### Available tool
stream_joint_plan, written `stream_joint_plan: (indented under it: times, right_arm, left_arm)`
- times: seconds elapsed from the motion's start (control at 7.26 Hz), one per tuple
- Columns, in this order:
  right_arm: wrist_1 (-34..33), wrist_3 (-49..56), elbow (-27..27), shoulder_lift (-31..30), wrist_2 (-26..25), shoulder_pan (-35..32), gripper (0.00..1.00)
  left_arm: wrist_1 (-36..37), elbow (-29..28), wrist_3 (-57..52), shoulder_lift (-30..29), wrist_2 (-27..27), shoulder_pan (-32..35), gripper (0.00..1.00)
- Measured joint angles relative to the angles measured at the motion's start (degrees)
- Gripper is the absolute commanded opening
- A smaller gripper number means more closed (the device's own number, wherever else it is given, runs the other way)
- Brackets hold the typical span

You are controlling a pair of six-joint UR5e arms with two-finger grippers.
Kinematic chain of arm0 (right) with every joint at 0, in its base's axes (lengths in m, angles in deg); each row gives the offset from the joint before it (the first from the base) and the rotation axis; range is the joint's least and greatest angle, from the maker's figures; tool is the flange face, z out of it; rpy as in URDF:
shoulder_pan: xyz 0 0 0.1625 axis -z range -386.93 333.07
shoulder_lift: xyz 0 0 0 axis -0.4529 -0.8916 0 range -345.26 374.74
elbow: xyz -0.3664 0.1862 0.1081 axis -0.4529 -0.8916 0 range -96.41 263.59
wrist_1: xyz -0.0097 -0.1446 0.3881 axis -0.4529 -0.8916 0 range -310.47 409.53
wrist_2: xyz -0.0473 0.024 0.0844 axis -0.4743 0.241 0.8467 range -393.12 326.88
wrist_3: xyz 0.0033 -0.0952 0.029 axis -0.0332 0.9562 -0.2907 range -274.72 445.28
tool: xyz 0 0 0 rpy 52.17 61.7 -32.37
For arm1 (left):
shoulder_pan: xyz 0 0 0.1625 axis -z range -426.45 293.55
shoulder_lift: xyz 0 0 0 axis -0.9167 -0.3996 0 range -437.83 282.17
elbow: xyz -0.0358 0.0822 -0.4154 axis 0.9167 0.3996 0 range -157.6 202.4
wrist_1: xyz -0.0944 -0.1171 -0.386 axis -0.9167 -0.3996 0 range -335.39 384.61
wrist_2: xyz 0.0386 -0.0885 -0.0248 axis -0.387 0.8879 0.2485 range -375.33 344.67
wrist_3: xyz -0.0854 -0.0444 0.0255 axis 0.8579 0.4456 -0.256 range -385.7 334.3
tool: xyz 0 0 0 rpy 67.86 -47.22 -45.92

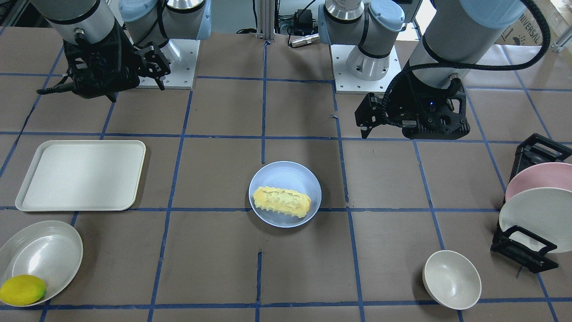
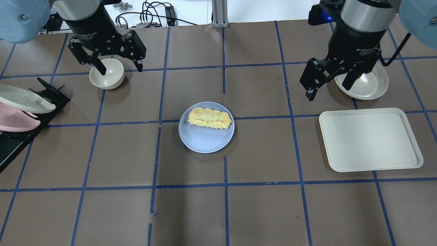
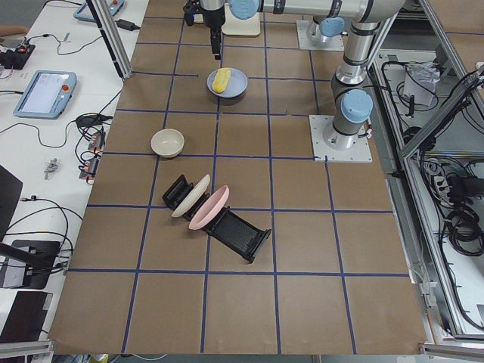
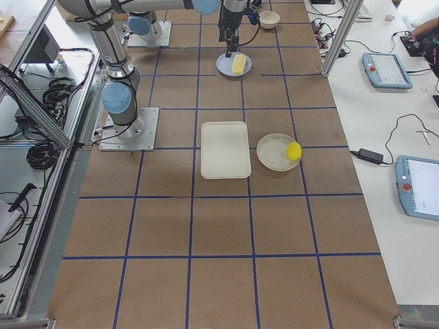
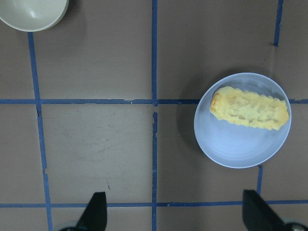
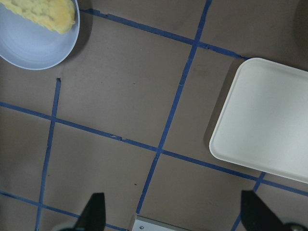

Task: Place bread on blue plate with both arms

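Note:
The bread (image 2: 209,118) lies flat on the blue plate (image 2: 205,140) at the table's centre, along the plate's far half in the overhead view. It also shows in the front-facing view (image 1: 282,201) on the plate (image 1: 286,172). My left gripper (image 2: 121,70) is open and empty, raised above the table, well to the left of the plate. My right gripper (image 2: 328,90) is open and empty, raised to the right of the plate. The left wrist view shows the bread (image 5: 249,108) on the plate (image 5: 240,144). The right wrist view shows one end of the bread (image 6: 45,12).
A white tray (image 2: 370,140) lies right of the plate. A shallow white dish (image 1: 42,255) holds a lemon (image 1: 22,290). A cream bowl (image 2: 106,73) sits left of the plate. A black rack (image 1: 525,250) holds a pink plate and a white plate.

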Motion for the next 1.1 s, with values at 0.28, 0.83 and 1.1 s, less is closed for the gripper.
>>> stream_joint_plan:
  times: [0.28,0.83,1.1]
  right_arm:
    - [-0.02,0.02,0.52,-0.05,-0.16,0.25,1.0]
    - [-0.02,-0.06,0.66,-0.15,-0.17,0.6,1.0]
    - [0.02,-0.13,0.69,-0.15,-0.09,0.43,1.0]
  left_arm:
    - [0.01,-0.23,0.0,-0.15,0.0,0.0,1.0]
    - [0.45,-0.29,0.05,-0.23,-0.1,0.0,1.0]
    - [0.9,0.3,0.09,0.09,-0.31,0.0,1.0]
